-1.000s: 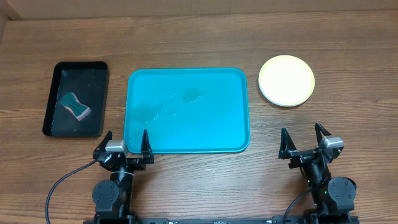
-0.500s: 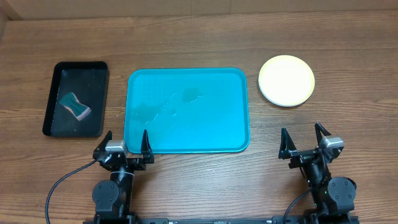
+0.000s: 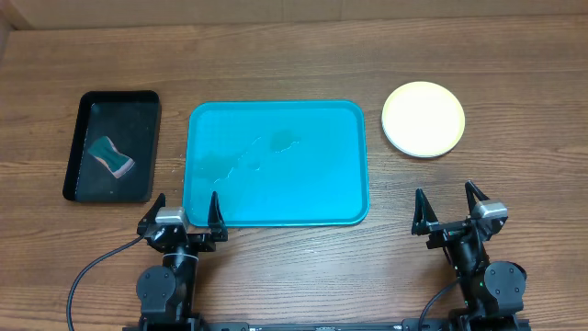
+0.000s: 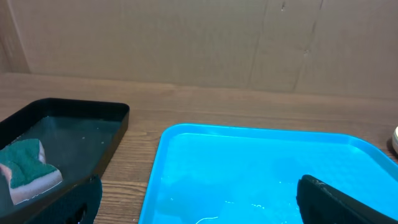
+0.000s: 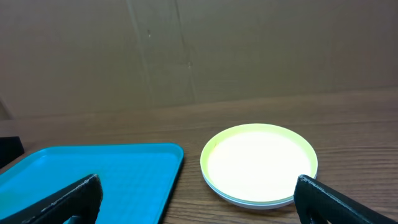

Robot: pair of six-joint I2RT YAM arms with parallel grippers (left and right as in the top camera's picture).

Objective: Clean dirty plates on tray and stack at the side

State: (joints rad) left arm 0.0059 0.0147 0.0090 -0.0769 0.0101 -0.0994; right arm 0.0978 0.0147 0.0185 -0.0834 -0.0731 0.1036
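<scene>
Large teal-blue rectangular plastic tray [image 3: 312, 175]: uniform bright teal, faint darker blotches left of centre. Round shallow plastic plate [image 3: 424, 119]: pale cream-white centre, yellow-green rim; white edge beneath in right wrist view. Small black rectangular tray [image 3: 118, 110]: glossy black. Hourglass sponge [image 3: 110, 157]: teal-green over pale layer. Wooden counter [image 3: 276, 55]: mid-brown, streaked grain. Cardboard wall [image 4: 186, 37] behind: plain tan.
</scene>
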